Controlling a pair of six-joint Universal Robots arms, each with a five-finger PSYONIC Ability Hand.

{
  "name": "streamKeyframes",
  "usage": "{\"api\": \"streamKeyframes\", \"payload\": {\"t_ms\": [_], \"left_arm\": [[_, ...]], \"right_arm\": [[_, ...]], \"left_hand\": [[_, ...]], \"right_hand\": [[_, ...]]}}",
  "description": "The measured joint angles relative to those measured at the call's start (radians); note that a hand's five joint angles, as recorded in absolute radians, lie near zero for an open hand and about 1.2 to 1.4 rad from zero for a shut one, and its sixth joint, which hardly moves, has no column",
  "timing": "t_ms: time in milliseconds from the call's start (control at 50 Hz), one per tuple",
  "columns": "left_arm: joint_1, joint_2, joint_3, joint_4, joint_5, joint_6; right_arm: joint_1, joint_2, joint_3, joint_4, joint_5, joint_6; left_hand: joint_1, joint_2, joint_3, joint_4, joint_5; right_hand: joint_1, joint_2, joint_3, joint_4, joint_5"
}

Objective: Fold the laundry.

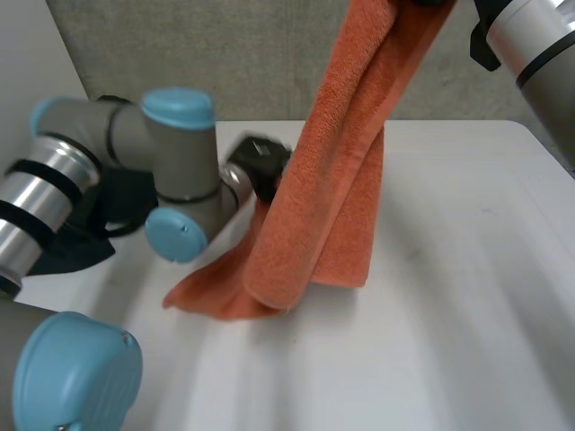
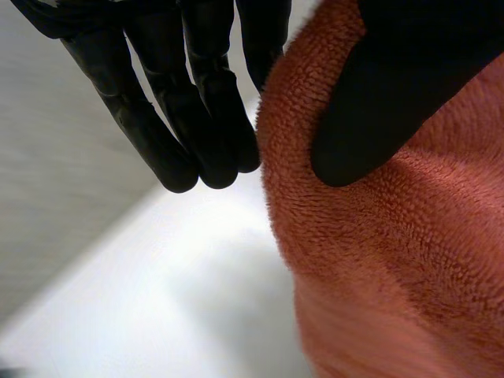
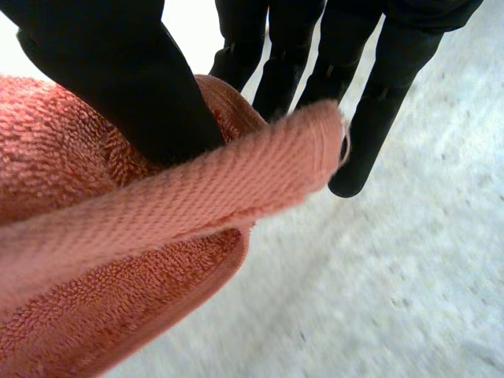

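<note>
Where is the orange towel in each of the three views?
Head view: the orange towel hangs in the middle, lower end on the white table.
Left wrist view: towel beside the left hand, under its thumb.
Right wrist view: towel pinched by the right hand.
Shared landmark: the white table, in head and left wrist views.

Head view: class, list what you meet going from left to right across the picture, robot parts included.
left arm → left hand → orange towel → right arm
</note>
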Motion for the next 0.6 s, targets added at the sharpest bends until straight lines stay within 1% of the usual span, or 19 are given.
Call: {"api": "streamKeyframes", "payload": {"t_ms": [20,40,80,100,140,180,200,220,260,320,340,420,520,600], "left_arm": [[0.004,0.016,0.022,0.025,-0.045,-0.014],[0.006,0.023,0.029,0.034,-0.061,-0.019],[0.018,0.075,0.057,0.103,-0.132,-0.046],[0.024,0.105,0.063,0.139,-0.154,-0.056],[0.031,0.144,0.063,0.185,-0.172,-0.066],[0.045,0.239,0.034,0.284,-0.186,-0.079],[0.045,0.239,0.034,0.284,-0.186,-0.079],[0.053,0.296,-0.001,0.335,-0.184,-0.081],[0.061,0.364,-0.068,0.385,-0.178,-0.080],[0.071,0.437,-0.177,0.421,-0.172,-0.073],[0.077,0.473,-0.249,0.432,-0.172,-0.067],[0.090,0.542,-0.442,0.440,-0.176,-0.051],[0.102,0.592,-0.728,0.436,-0.177,-0.031],[0.105,0.579,-0.899,0.434,-0.162,-0.014]], "right_arm": [[-0.005,0.022,-0.015,0.003,0.007,-0.023],[-0.007,0.031,-0.021,0.004,0.011,-0.032],[-0.019,0.087,-0.071,0.012,0.039,-0.090],[-0.022,0.105,-0.090,0.015,0.049,-0.108],[-0.026,0.130,-0.118,0.019,0.064,-0.131],[-0.035,0.195,-0.205,0.032,0.106,-0.186],[-0.035,0.195,-0.205,0.032,0.106,-0.186],[-0.037,0.224,-0.247,0.036,0.123,-0.209],[-0.039,0.247,-0.281,0.037,0.132,-0.228],[-0.040,0.263,-0.298,0.036,0.132,-0.243],[-0.041,0.268,-0.296,0.035,0.127,-0.247],[-0.042,0.270,-0.258,0.043,0.108,-0.252],[-0.048,0.263,-0.061,0.090,0.052,-0.278],[-0.055,0.269,0.103,0.113,0.029,-0.328]], "left_hand": [[0.000,0.000,0.000,0.001,0.000],[0.000,0.000,0.000,0.001,0.000],[0.000,0.000,0.000,0.001,0.000],[0.000,0.000,0.000,0.001,0.000],[0.000,0.000,0.000,0.001,0.000],[0.000,0.002,0.000,0.001,0.000],[0.000,0.002,0.000,0.001,0.000],[0.000,0.002,0.000,0.001,0.000],[0.000,0.002,0.000,0.001,0.000],[0.000,0.002,0.000,0.001,0.000],[0.000,0.002,0.002,0.001,0.000],[0.000,0.004,0.003,0.001,0.000],[0.000,0.004,0.003,0.002,0.000],[0.000,0.004,0.003,0.002,0.000]], "right_hand": [[0.000,0.000,0.000,0.000,0.000],[0.000,0.000,0.000,0.000,0.000],[0.000,0.000,0.000,0.000,0.000],[0.000,0.000,0.000,0.000,0.000],[0.000,0.000,0.000,0.000,0.000],[0.000,0.000,0.002,0.000,0.000],[0.000,0.000,0.002,0.000,0.000],[0.000,0.000,0.002,0.000,0.000],[0.000,0.000,0.002,0.000,0.000],[0.000,0.000,0.002,0.000,0.000],[0.000,0.000,0.002,0.000,0.000],[0.000,0.000,0.002,0.000,0.002],[0.000,0.000,0.002,0.000,0.007],[0.000,0.000,0.002,0.000,0.007]]}}
